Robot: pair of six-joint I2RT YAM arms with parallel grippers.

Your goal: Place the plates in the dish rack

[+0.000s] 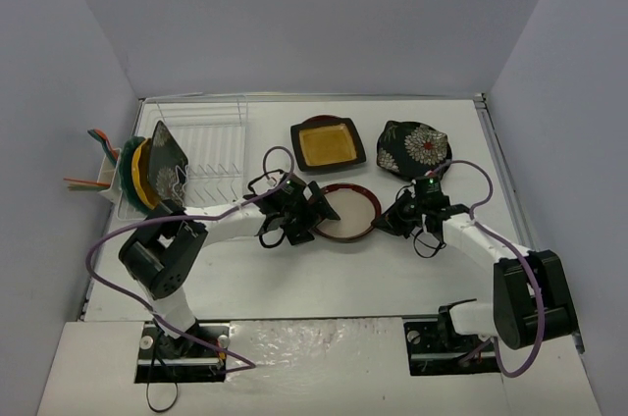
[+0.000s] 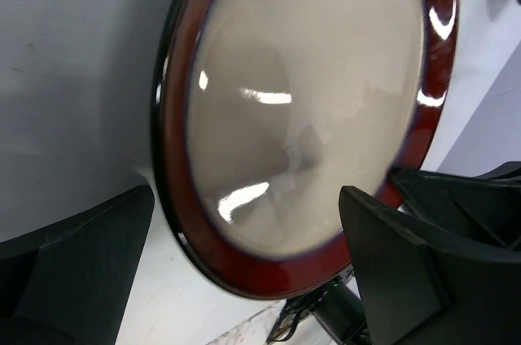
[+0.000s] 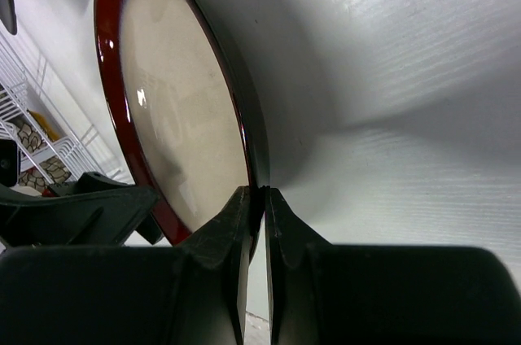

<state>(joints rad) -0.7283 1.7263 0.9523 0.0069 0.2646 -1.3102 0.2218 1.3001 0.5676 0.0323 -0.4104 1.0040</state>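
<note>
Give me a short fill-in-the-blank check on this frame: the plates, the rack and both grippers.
1. The right gripper is shut on the edge of the round plate, whose rim is coloured ____.
2. The left gripper, at that plate's opposite edge, is ____.
3. The black square plate has a ____ centre.
4. In the top view, the dish rack stands to the ____ of the black square plate.

Missing words: red; open; yellow; left.
</note>
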